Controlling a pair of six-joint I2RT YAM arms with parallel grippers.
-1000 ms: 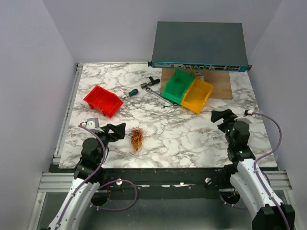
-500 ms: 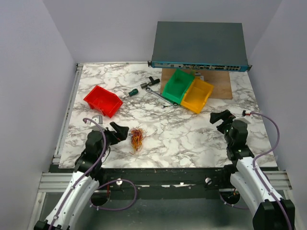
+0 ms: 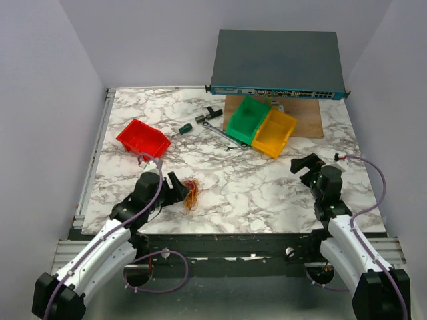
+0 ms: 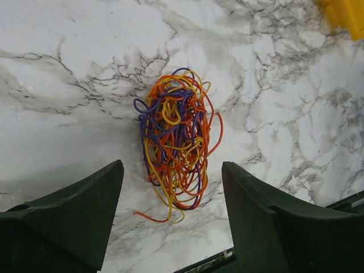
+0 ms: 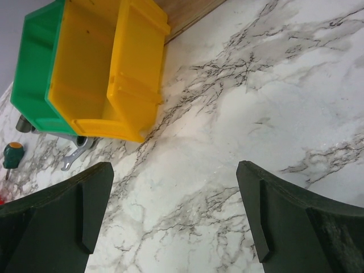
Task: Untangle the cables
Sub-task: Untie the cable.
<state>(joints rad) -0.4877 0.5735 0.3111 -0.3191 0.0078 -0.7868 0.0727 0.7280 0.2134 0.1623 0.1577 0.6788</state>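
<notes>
Red bin (image 3: 143, 140), green bin (image 3: 247, 119), wrench (image 3: 219, 133)

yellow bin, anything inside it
Only bare yellow floor and walls show inside the yellow bin; nothing lies there. The strip of floor just behind its near wall is covered, so unseen.

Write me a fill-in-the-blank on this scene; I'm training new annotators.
Of the left gripper and the right gripper, the one at the cables is the ____.
Of the red bin, green bin and yellow bin, the one nearest the cables is ____.
The right gripper's jaws stand ____, with nothing between them.
The green bin touches the ____ bin.
Missing words: left; red; open; yellow.
</notes>
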